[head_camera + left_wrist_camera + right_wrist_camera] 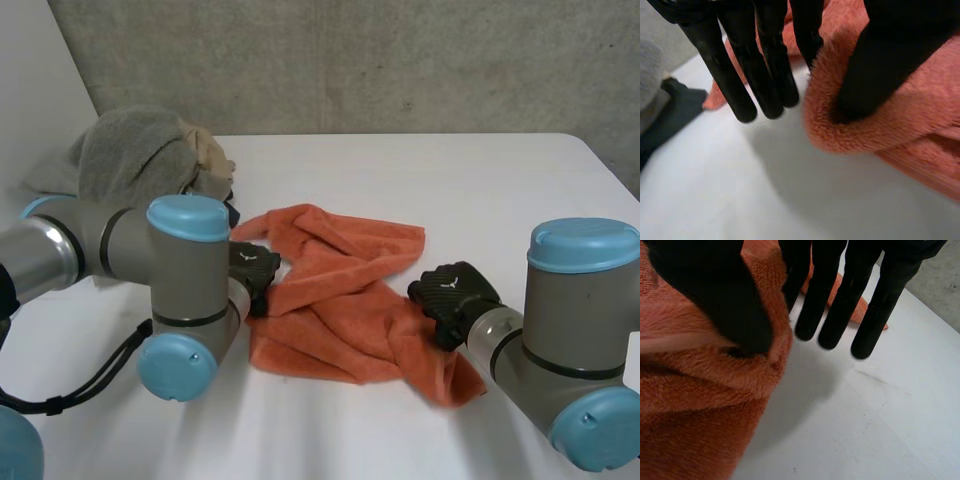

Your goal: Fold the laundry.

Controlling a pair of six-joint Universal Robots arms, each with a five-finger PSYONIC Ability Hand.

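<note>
Orange towel (340, 300) lies crumpled on the table (450, 170), long axis running left-right; left hand (250, 272) pinches the towel's left edge between thumb and finger, right hand (452, 295) likewise its right edge, both equally near

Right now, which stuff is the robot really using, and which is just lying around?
In use: orange towel; left hand pinching one side; right hand pinching the other.
Lying about: pile of grey and beige cloth; dark item beside it.
</note>
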